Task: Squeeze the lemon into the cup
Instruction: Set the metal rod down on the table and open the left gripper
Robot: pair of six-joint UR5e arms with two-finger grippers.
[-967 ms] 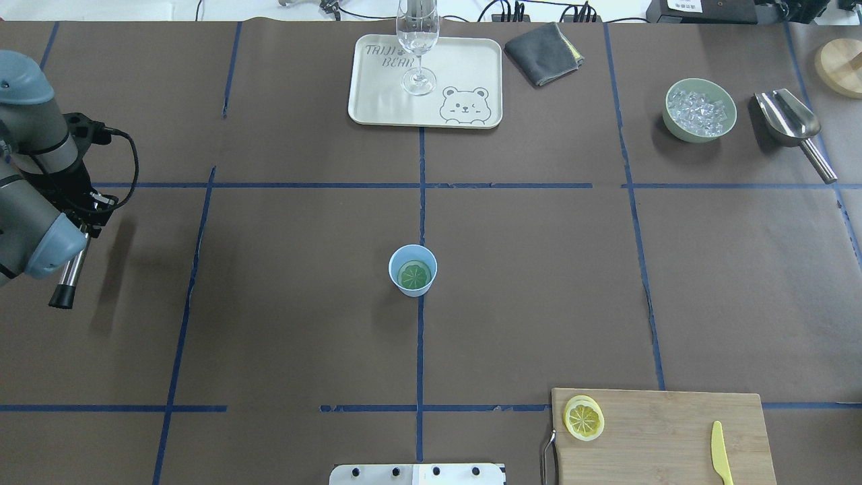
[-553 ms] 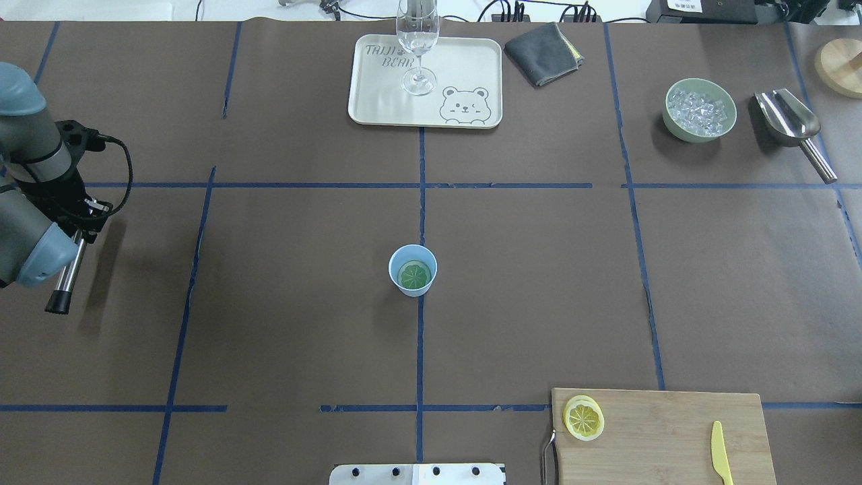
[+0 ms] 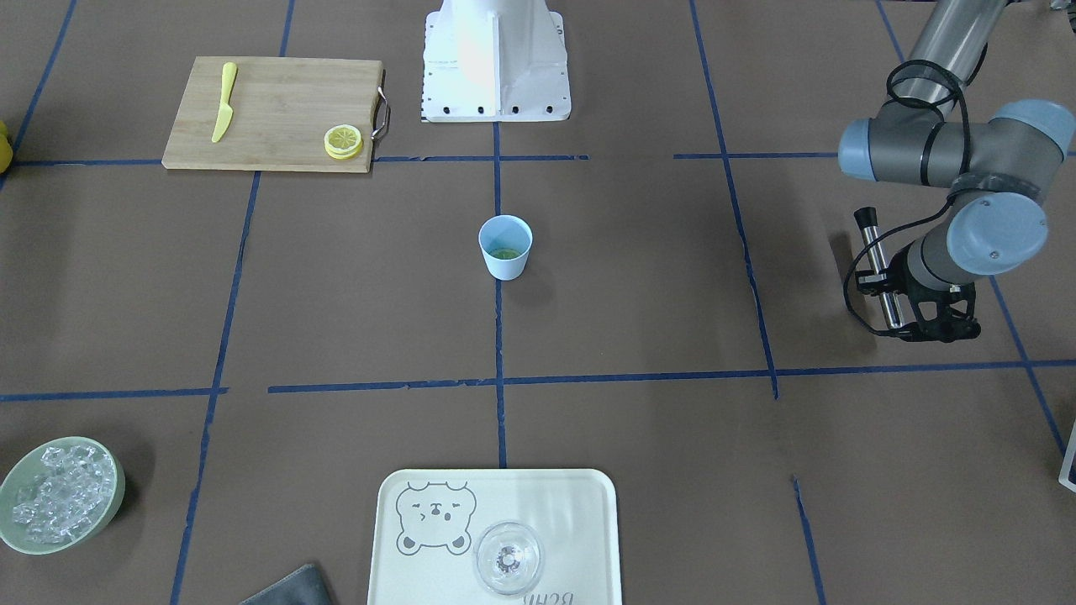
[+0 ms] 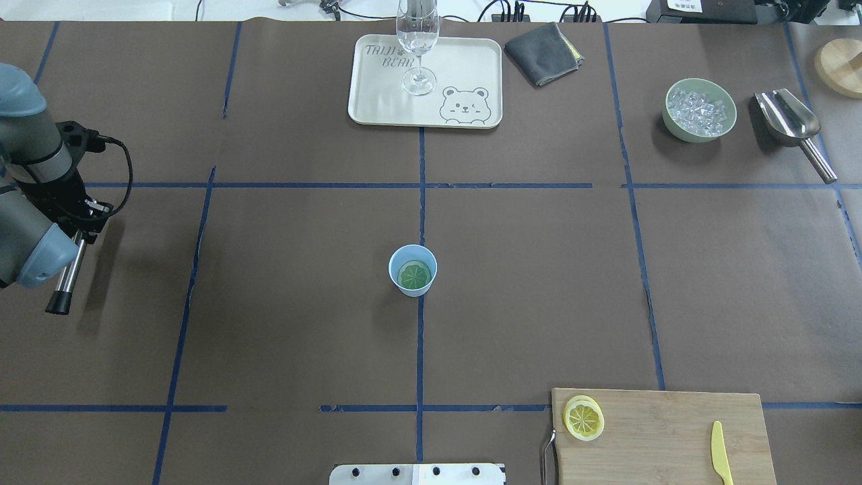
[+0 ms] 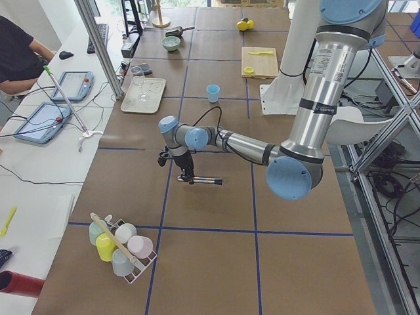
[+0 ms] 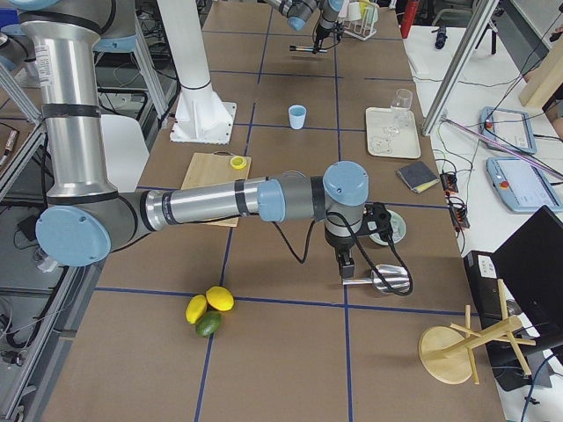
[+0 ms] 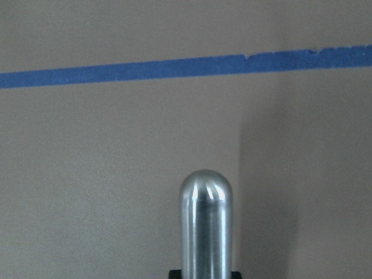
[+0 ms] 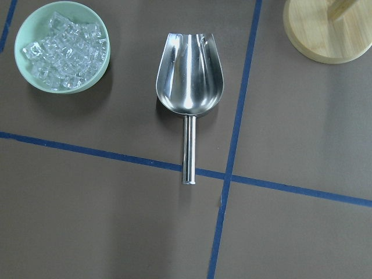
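The light-blue cup [image 4: 413, 270] [image 3: 505, 246] stands at the table's centre with a greenish segmented slice lying inside it. The yellow lemon [image 4: 583, 418] [image 3: 344, 141] slice lies on the corner of the wooden cutting board [image 4: 667, 431], untouched. Far off at the table's left side, my left gripper [image 3: 906, 326] [image 4: 82, 228] is shut on a steel rod [image 4: 66, 276] [image 7: 204, 224] with a black tip. My right gripper [image 6: 346, 264] shows only in the exterior right view, above a steel scoop [image 8: 189, 72]; I cannot tell its state.
A pale green bowl of ice [image 4: 700, 110] [image 8: 61, 46] sits beside the scoop. At the back stand a tray [image 4: 377, 101] with a clear glass [image 4: 418, 40] and a grey cloth [image 4: 544, 52]. A yellow knife [image 4: 720, 451] lies on the board.
My left arm drew a little further toward the table's left edge with the rod, then held still. Cup and lemon slice have not moved.
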